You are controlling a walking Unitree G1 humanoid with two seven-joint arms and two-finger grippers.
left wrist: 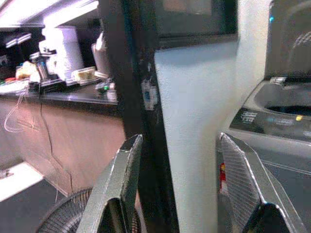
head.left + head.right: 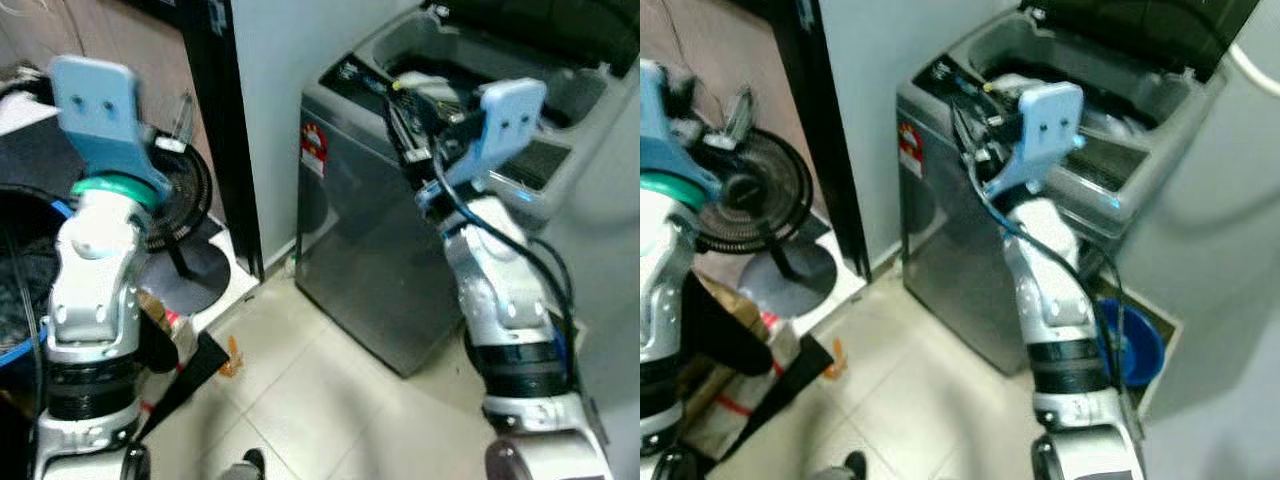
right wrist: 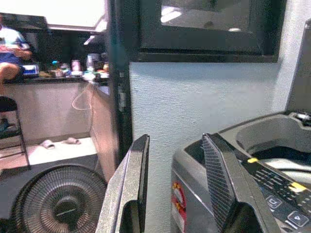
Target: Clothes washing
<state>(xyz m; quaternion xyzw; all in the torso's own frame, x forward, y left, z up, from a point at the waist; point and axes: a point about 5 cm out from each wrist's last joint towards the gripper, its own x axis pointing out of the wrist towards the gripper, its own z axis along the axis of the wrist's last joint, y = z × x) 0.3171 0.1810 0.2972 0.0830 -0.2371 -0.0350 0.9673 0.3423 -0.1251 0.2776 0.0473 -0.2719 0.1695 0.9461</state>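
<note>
You are looking down from the robot's head at a grey top-loading washing machine standing on a pale tiled floor against a light wall. Its dark lid is raised, so the tub opening is exposed, and something pale lies inside it, too blurred to identify. A red and white sticker sits on the machine's front near the top corner. A control panel with buttons runs along the machine's front rim.

Your right claw is raised at the machine's front top edge, just beside the control panel, with its 2 black fingers spread apart and nothing between them. Your left claw is raised well to the left of the machine, in front of a dark vertical door frame; its fingers are likewise spread and empty.

A black floor fan on a round base stands left of the door frame. Behind it a dark counter carries small kitchen items, too blurred to name. A blue basin rests on the floor at the machine's right side. In the right wrist view, a person in a light top is at the far end of the room, beside a dark chair.
</note>
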